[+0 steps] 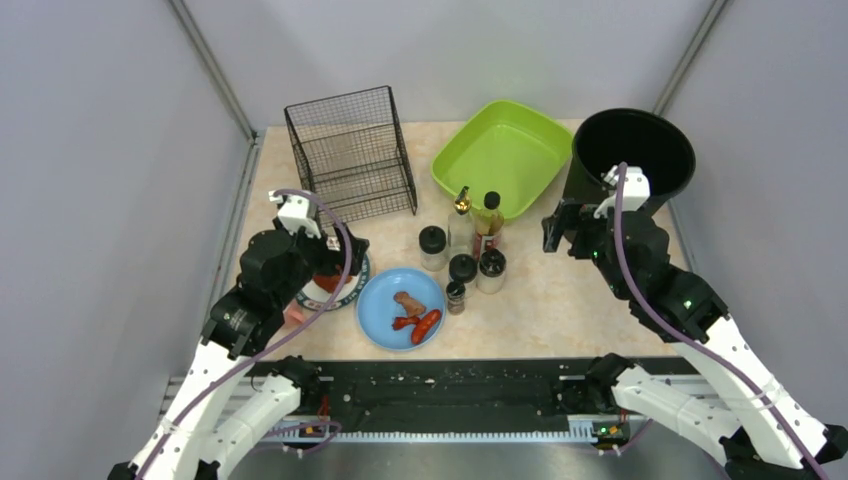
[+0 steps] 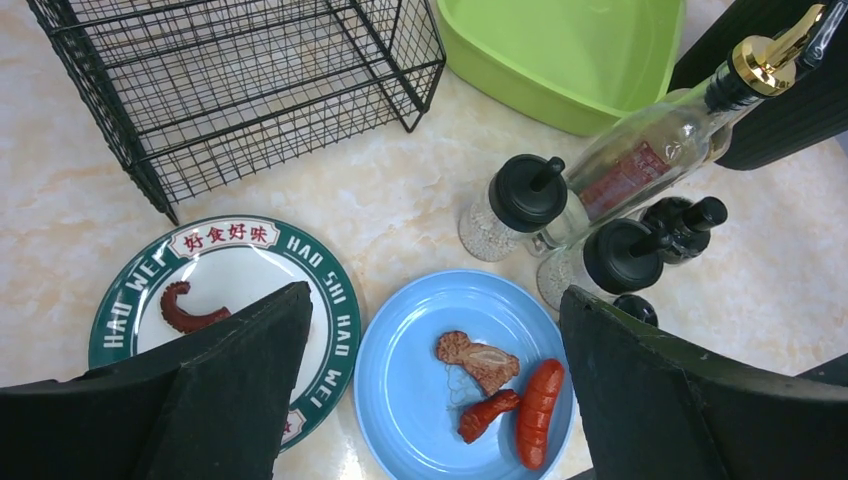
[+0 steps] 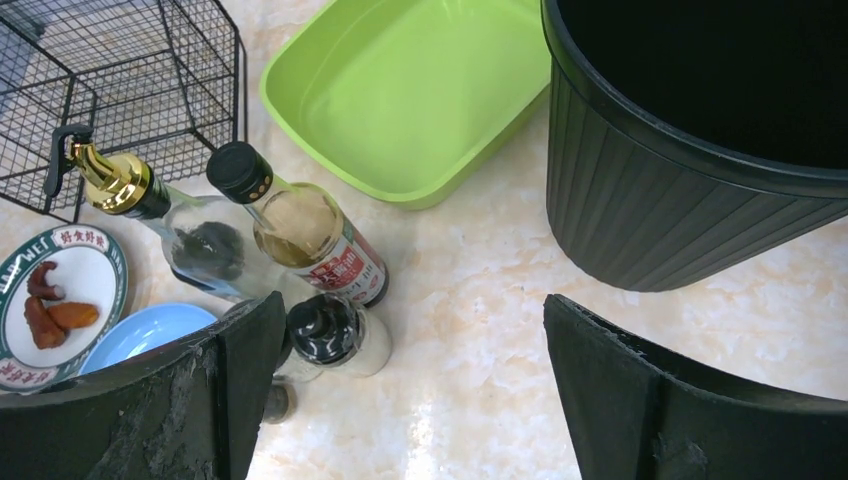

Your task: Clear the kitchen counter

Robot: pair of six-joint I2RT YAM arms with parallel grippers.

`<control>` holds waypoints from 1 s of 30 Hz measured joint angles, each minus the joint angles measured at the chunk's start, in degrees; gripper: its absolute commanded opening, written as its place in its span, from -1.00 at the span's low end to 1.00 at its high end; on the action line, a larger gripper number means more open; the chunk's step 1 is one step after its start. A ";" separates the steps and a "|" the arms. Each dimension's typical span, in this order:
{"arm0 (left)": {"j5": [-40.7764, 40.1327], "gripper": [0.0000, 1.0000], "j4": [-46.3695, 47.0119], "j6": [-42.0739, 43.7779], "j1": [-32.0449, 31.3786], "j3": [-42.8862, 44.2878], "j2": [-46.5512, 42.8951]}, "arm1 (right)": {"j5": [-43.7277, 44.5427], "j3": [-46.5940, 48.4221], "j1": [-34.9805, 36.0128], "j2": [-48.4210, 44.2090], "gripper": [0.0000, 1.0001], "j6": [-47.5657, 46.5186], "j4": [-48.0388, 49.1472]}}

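Nothing is seen cleared; the surface [image 1: 560, 300] (beige, ahead of both arms) is crowded with a blue plate [image 1: 385, 300], bottles [image 1: 487, 218], a rack [image 1: 352, 150]; both jaws are held wide, empty.

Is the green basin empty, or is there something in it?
Empty. The green basin shows only its bare green floor in the top and right wrist views.

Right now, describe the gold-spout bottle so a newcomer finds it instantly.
Find the green tub at the back of the counter. In front of it stands a cluster of black-lidded jars. Among them, the gold-spout bottle is the tall clear one nearer the wire rack; the amber bottle beside it has a black cap instead.
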 measured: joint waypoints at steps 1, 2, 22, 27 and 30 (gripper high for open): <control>-0.13 0.97 0.02 0.00 0.00 0.00 0.09 | -0.09 0.00 0.00 0.00 0.98 -0.17 0.07; -0.28 0.98 0.00 -0.02 0.00 0.00 0.07 | -0.31 0.00 0.00 0.00 0.98 -0.44 0.11; -0.20 0.98 0.42 0.50 0.00 -1.86 -2.71 | -8.37 -2.14 0.00 2.58 0.83 -10.01 8.41; -0.07 0.98 0.42 0.85 0.02 -1.86 -2.71 | -9.46 -6.10 0.00 4.55 0.72 -11.37 13.20; -0.07 0.97 0.42 0.90 0.00 -1.88 -2.71 | -9.73 -7.19 0.00 5.53 0.69 -11.45 15.58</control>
